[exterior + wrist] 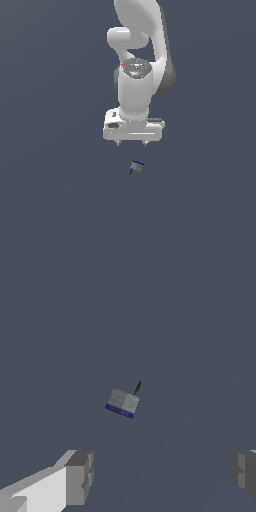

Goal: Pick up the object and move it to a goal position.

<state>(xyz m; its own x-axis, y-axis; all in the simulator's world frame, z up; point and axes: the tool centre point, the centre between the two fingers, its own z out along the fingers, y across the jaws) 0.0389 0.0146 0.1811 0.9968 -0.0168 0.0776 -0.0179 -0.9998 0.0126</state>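
Note:
The object (136, 167) is a tiny grey-green block with a dark blue edge and a thin black stem, lying on the flat grey-blue surface. In the wrist view the object (123, 402) lies well apart from both fingers. My gripper (132, 143) hangs above it, a short way off, pointing down. Its two fingertips are set wide apart and nothing sits between them. One grey finger (79, 477) and the other finger (245, 471) show at the edges of the wrist view. The gripper is open.
The white arm (136, 75) rises behind the gripper in the exterior view. The plain grey-blue surface (60, 190) spreads all around, with no other item or edge in sight.

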